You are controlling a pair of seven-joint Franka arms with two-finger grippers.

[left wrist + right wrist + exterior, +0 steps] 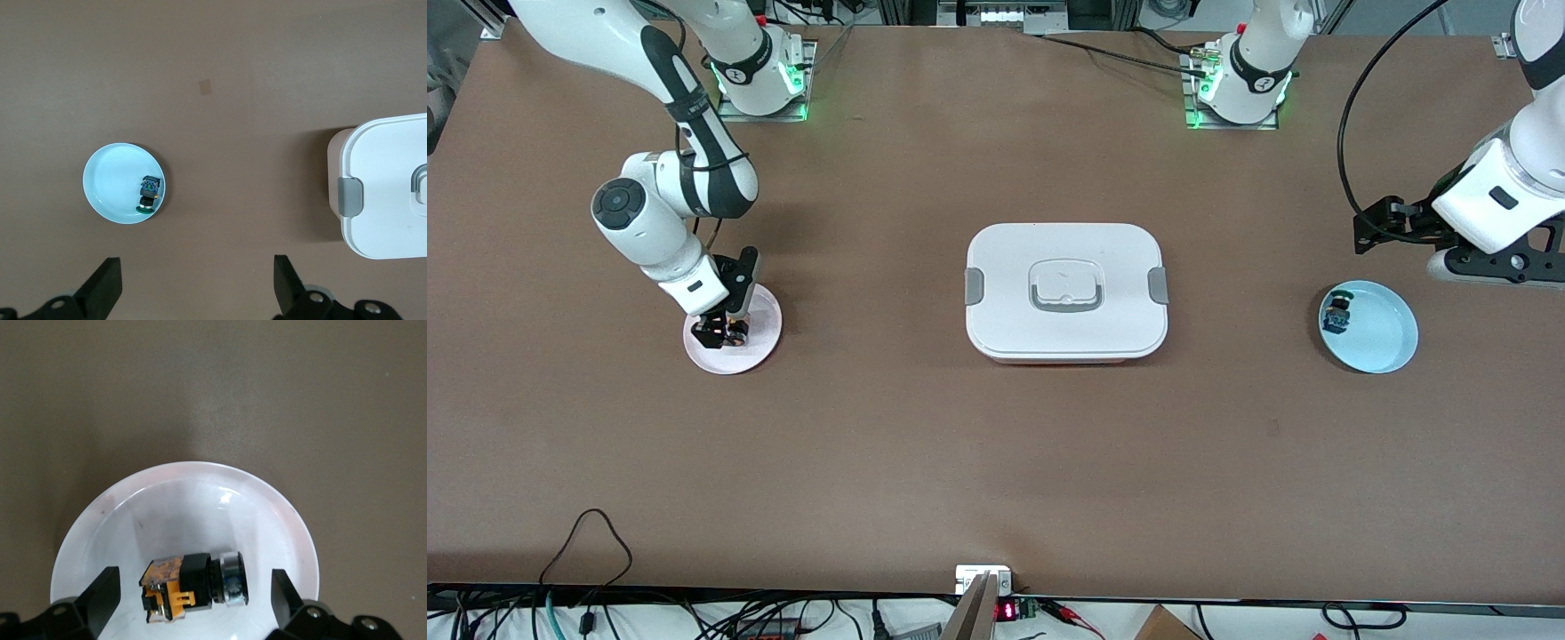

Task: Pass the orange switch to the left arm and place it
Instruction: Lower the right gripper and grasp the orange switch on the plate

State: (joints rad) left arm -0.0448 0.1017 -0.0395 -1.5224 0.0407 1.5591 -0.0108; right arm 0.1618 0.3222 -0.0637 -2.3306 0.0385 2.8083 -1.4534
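Note:
The orange switch [735, 334] lies on its side on a pale pink plate [763, 313] toward the right arm's end of the table. My right gripper [724, 334] is down at the plate, open, with one finger on each side of the switch and not touching it. In the right wrist view the switch [190, 587] lies between the fingers [100, 595] on the plate [200, 507]. My left gripper [1380, 228] is open and empty, up over bare table beside a light blue plate [1383, 333]. The white box [1065, 289] stands mid-table between the plates.
The blue plate [110, 180] holds a blue-green and black switch [149, 193], which also shows in the front view [1337, 313]. The box's latched end [387, 187] shows in the left wrist view, where my left gripper [198, 283] is open. Cables run along the table's edge nearest the front camera.

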